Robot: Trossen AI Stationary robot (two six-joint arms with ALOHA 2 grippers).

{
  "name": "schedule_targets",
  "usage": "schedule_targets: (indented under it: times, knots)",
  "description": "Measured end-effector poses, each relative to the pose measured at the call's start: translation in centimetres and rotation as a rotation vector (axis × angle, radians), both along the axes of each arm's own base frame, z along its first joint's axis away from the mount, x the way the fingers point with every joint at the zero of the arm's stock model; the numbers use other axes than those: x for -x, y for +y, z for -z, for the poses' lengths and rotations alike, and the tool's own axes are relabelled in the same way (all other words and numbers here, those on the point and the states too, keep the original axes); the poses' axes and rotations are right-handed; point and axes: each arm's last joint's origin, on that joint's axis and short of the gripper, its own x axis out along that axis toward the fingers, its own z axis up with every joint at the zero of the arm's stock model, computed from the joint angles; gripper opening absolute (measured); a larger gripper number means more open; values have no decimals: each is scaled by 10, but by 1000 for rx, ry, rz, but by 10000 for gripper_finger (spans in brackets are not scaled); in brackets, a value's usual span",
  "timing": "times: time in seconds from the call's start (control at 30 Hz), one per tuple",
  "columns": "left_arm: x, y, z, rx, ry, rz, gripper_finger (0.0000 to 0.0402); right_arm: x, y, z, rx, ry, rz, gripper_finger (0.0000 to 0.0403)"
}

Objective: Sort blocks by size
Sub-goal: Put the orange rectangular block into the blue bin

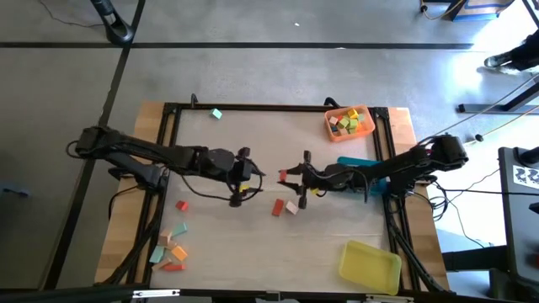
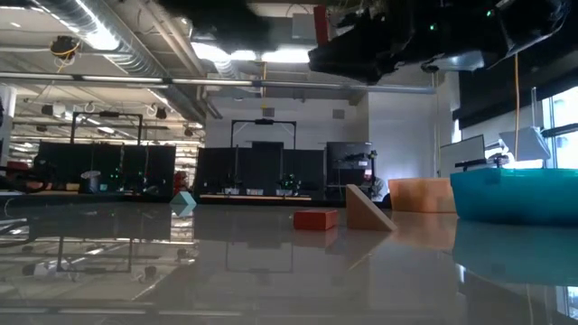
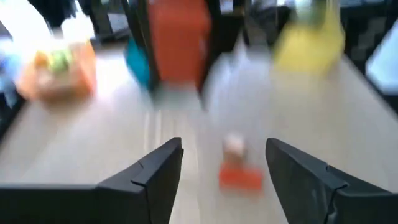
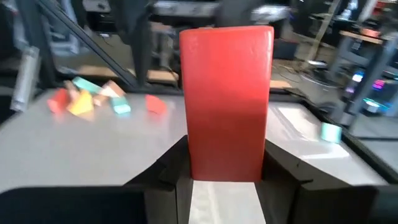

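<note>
Red block (image 4: 227, 102) clamped in right gripper (image 1: 289, 176); left gripper (image 1: 250, 175) fingers apart, empty.
Sorting well under way: orange tray (image 1: 328, 126) holds some, loose blocks (image 1: 171, 249) lower left.

There's an orange tray (image 1: 335, 130) up in the far right corner of the wooden table (image 1: 320, 240); a yellow tray (image 1: 369, 267) sits tilted at the near right corner; a blue tray (image 1: 357, 161) peeks out along the right side between them.
</note>
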Motion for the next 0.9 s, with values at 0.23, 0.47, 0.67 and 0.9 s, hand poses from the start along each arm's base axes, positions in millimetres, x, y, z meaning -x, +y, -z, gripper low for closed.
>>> schedule_targets:
  times: [0.23,0.47,0.67,0.9]
  knots:
    - [34,-5,23,78,255,-61,220,44,-12,-22,-44,202,199,134]
    - [47,-11,69,135,272,-150,221,109,-24,-26,-269,444,414,135]
    - [52,-11,82,204,267,-211,221,147,-30,-17,-413,613,603,135]
    - [53,-10,85,225,271,-230,221,169,-31,11,-585,792,805,135]
